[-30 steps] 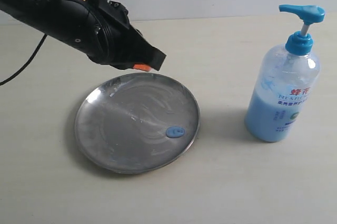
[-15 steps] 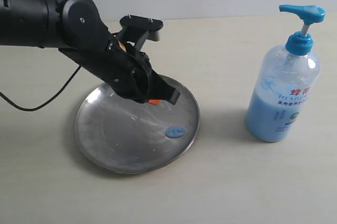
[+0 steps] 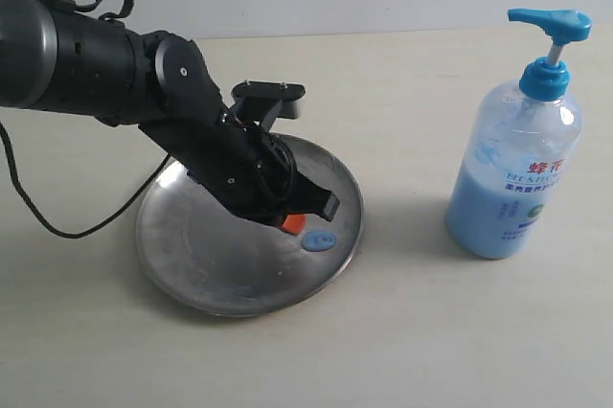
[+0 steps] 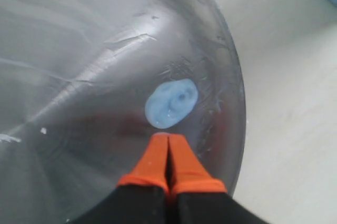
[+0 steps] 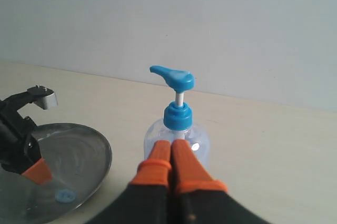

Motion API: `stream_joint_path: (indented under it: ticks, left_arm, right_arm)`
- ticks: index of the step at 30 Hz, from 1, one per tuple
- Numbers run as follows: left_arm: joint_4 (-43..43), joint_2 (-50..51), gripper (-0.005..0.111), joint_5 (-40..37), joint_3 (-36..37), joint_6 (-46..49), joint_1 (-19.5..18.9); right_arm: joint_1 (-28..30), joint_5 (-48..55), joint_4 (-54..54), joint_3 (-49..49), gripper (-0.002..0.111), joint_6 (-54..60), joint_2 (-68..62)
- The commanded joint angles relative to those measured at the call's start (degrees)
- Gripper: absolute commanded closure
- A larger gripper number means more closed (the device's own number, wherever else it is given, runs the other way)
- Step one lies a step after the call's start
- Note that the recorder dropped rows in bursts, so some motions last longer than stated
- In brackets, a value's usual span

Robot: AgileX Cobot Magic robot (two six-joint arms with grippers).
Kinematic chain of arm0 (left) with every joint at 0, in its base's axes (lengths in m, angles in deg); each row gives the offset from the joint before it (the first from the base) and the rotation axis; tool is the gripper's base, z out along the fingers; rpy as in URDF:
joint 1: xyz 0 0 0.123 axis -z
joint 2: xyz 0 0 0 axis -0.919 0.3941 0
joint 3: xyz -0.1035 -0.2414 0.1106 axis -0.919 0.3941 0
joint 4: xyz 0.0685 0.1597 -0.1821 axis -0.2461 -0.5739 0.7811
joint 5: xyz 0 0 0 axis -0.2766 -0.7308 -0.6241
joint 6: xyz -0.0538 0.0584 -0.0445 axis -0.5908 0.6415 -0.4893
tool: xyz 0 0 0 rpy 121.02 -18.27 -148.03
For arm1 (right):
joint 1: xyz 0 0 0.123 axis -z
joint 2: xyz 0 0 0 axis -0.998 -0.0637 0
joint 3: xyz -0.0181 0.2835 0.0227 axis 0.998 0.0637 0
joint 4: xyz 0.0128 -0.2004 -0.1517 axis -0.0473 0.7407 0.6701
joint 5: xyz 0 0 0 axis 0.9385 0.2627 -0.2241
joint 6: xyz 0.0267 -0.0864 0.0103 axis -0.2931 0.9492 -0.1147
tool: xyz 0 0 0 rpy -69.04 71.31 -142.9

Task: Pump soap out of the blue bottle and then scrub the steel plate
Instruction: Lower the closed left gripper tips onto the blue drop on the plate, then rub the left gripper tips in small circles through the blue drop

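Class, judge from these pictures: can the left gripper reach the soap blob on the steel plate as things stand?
Probably yes. The left gripper, jaws shut, is low over the steel plate with its tips just short of the soap blob; nothing lies between them.

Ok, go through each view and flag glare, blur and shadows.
Exterior view: sharp and evenly lit; the blue bottle casts a soft shadow toward the steel plate, which reflects the dark arm. Left wrist view: pale glare streaks across the plate, soap fairly crisp, shut jaws slightly soft. Right wrist view: bottle in focus, near jaws softer.
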Motion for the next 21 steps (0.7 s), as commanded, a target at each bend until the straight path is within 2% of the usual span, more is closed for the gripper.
stream_joint_path:
  ticks: [1,16,21]
  left_arm:
    - [2.8,1.6,0.107,-0.2,0.2,1.6,0.4]
    - [5.8,3.5,0.107,2.7,0.2,4.0,0.4]
    - [7.1,5.4,0.107,2.5,-1.9,4.0,0.4]
  right_arm:
    - [0.2,-0.9,0.0,0.3,0.108,0.1,0.3]
    - [0.2,-1.2,-0.8,0.3,0.108,0.1,0.3]
    - [0.2,-1.3,-0.9,0.3,0.108,0.1,0.3]
